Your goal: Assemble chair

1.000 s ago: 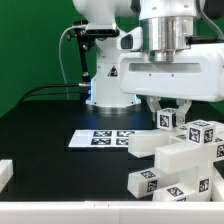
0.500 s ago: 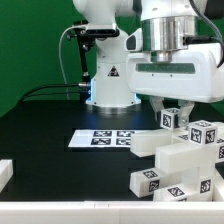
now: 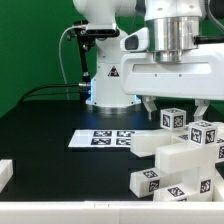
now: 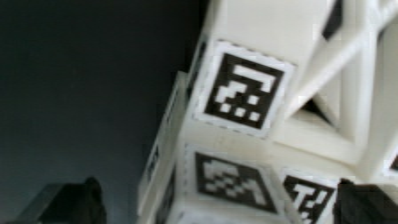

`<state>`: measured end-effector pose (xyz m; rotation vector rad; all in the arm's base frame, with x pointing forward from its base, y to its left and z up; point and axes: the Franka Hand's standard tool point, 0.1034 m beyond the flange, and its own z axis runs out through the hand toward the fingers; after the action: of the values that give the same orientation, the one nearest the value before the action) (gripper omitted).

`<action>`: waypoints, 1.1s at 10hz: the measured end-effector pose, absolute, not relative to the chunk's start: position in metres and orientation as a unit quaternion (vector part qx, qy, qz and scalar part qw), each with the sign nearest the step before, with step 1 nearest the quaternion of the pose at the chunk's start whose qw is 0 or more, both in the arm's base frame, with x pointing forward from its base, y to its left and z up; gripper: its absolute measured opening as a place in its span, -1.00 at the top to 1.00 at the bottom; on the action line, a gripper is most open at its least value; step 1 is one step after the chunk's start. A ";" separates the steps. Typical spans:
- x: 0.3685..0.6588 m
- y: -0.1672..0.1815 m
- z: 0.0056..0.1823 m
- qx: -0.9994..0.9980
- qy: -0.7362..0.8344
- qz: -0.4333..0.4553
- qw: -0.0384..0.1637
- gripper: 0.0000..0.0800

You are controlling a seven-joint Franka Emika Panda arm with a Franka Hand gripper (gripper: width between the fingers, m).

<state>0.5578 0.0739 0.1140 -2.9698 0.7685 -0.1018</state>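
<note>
**Desk:** What's closest to the exterior camera?

**Me:** I see the chair (image 3: 182, 160), a chunky white stack of slabs, bars and tagged cubes on the black table (image 3: 50, 160), toward the exterior view's right. Its lowest bar juts toward the camera with a tag on its end face. On the wrist view I get a tagged white face (image 4: 240, 85) with ribbed struts beside it, too close to say which part it is.

**Desk:** And past the chair?

**Me:** The marker board (image 3: 100, 139) lies flat just beside the chair, on the exterior view's left of it. Right above the chair's top cubes hangs the gripper (image 3: 172, 104), fingers spread wide, one either side of the top cube (image 3: 173, 118), holding nothing. I can't tell whether a fingertip touches it.

**Desk:** Farthest back?

**Me:** The arm's white base (image 3: 108, 80), well behind the chair, against a green backdrop (image 3: 30, 50).
</note>
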 end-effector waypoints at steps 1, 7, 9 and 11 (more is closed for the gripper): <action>0.557 0.076 0.114 -0.976 0.212 -0.034 0.032 -0.62; 0.554 0.084 0.114 -0.998 -0.040 -0.042 0.011 -0.62; 0.553 0.084 0.112 -0.999 -0.020 -0.041 0.011 -0.33; 0.553 0.084 0.112 -0.998 0.056 -0.039 0.014 0.16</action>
<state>0.5531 0.0842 0.1121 -3.1060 0.1754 -0.1221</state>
